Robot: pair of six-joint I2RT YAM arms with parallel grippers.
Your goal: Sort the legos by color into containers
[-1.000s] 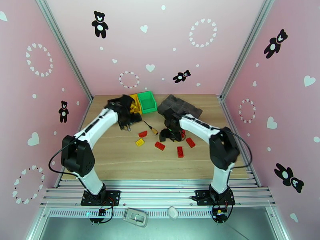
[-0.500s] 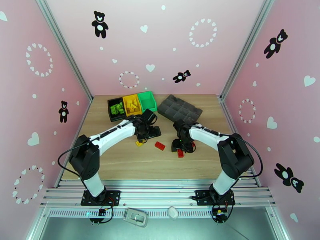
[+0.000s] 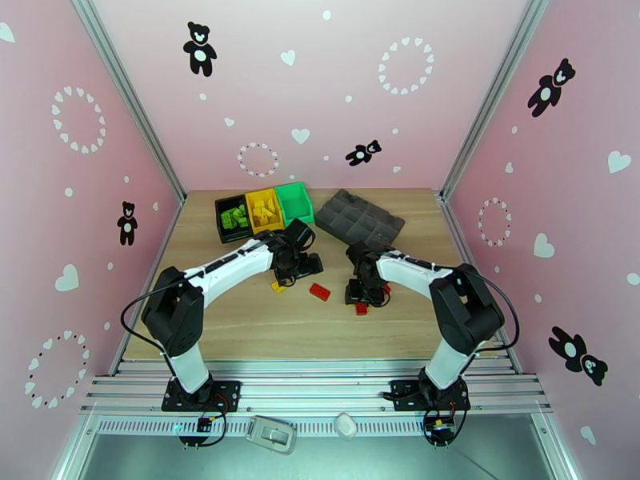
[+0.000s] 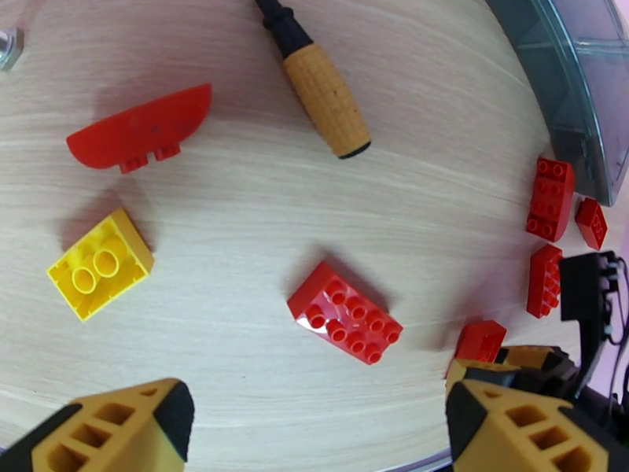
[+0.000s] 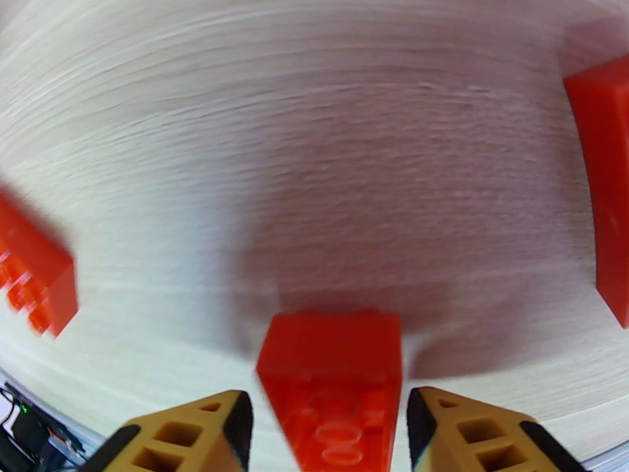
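Note:
Red legos (image 3: 320, 292) and one yellow lego (image 3: 278, 287) lie scattered mid-table. The black bin (image 3: 231, 218) holds lime green legos. The yellow bin (image 3: 262, 210) holds yellow ones, and the green bin (image 3: 294, 202) is joined to it on the right. My left gripper (image 4: 314, 422) is open and hovers over a red lego (image 4: 344, 312), with the yellow lego (image 4: 100, 263) to its left. My right gripper (image 5: 330, 434) is low over the table, its fingers (image 5: 185, 434) open around a red lego (image 5: 334, 395) that shows its underside. The table behind it is blurred.
A screwdriver (image 4: 318, 80) and a red curved piece (image 4: 140, 137) lie beyond the left gripper. A small metal cylinder (image 4: 8, 45) lies at the edge of that view. The dark grey compartment tray (image 3: 358, 218) sits at the back right. More red legos (image 4: 550, 198) lie near the right gripper (image 3: 364, 294).
The left arm has swung from the bins down to the scattered legos. The right gripper has shifted nearer and now has a red lego between its fingers.

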